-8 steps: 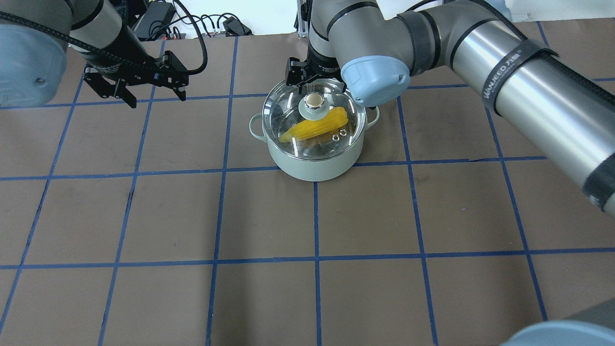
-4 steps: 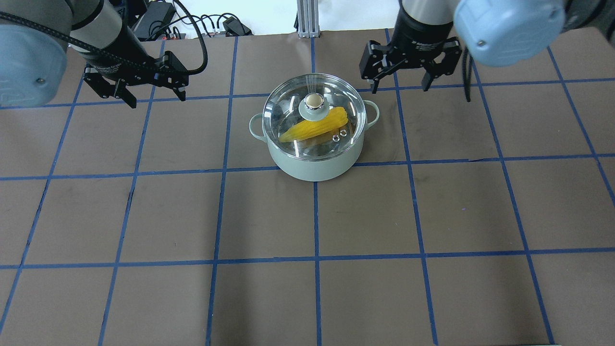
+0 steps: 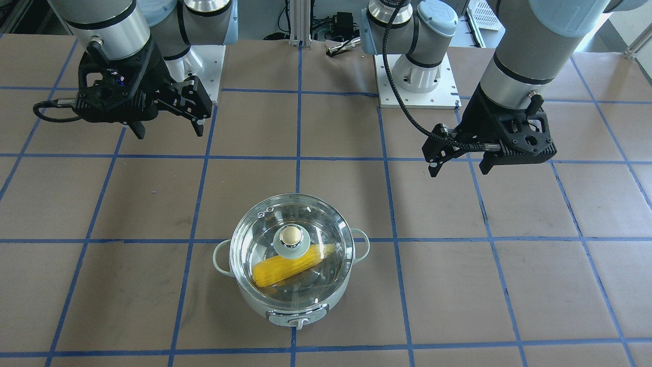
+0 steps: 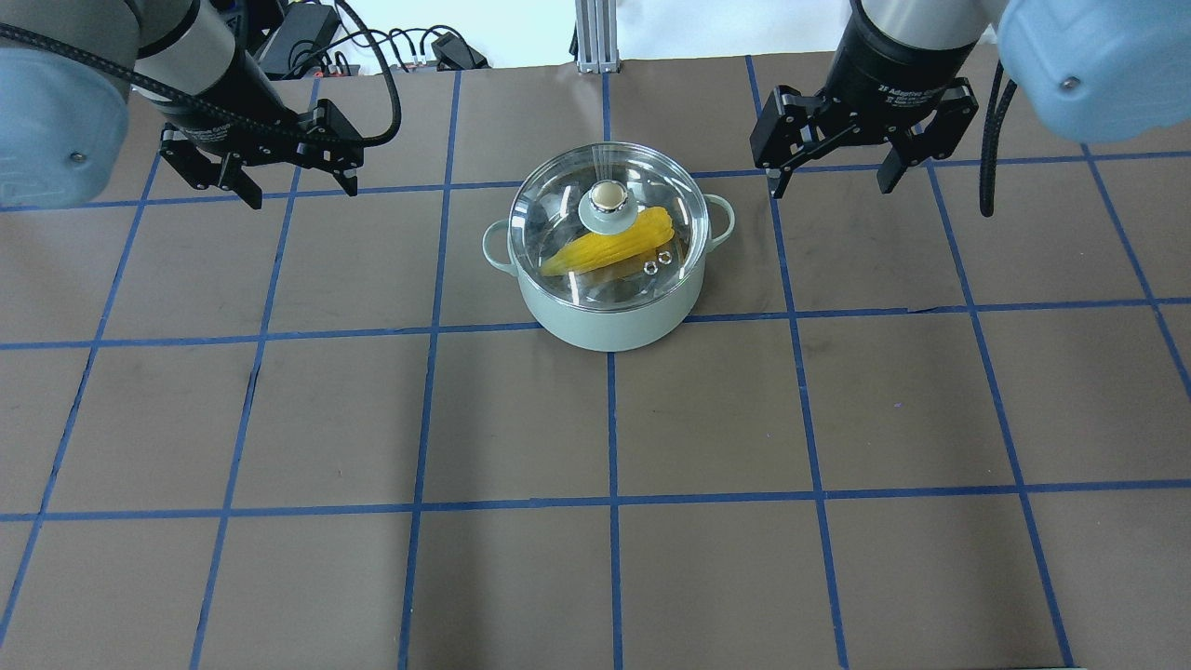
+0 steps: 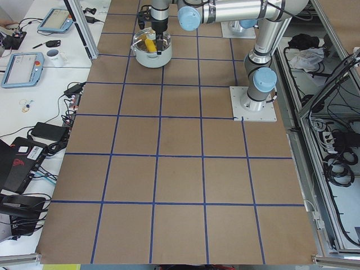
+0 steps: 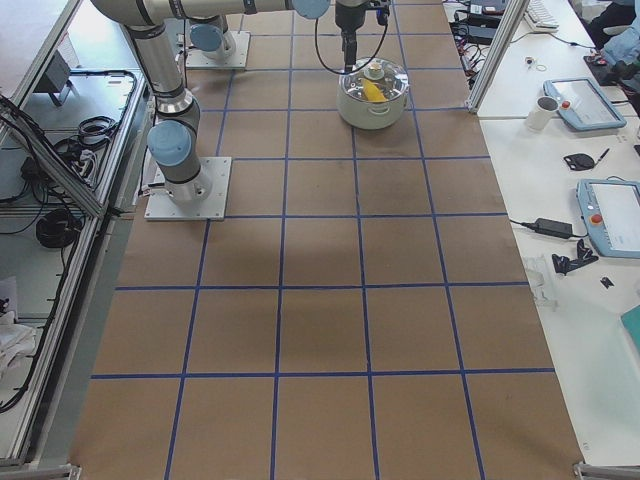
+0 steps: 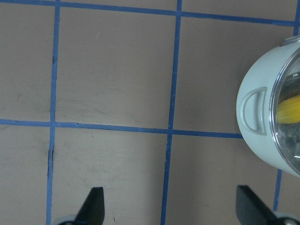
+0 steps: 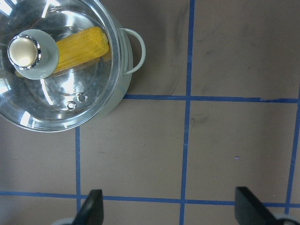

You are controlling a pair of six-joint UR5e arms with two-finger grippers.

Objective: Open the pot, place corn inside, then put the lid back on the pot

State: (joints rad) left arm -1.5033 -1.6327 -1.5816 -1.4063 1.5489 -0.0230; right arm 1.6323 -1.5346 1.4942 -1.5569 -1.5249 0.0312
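Note:
The pale mint pot (image 4: 607,312) stands on the brown table, a little beyond its middle. The clear glass lid (image 4: 558,200) sits closed on the pot, its beige knob (image 4: 606,194) on top. The yellow corn (image 4: 609,247) lies inside, seen through the glass. My left gripper (image 4: 304,194) is open and empty, above the table left of the pot. My right gripper (image 4: 828,189) is open and empty, right of the pot's right handle. In the right wrist view the lid (image 8: 89,89), corn (image 8: 82,43) and pot (image 8: 123,84) show at upper left. The left wrist view shows the pot's left handle (image 7: 254,111).
Cables and power bricks (image 4: 372,42) lie past the table's far edge, beside an aluminium post (image 4: 588,37). The arm bases (image 3: 415,76) stand on the robot's side of the table. Side benches with tablets (image 5: 22,67) flank the table's end.
My right gripper has left the lid's knob and moved right, away from the pot, open. The lid stays on the pot. The left arm has not moved.

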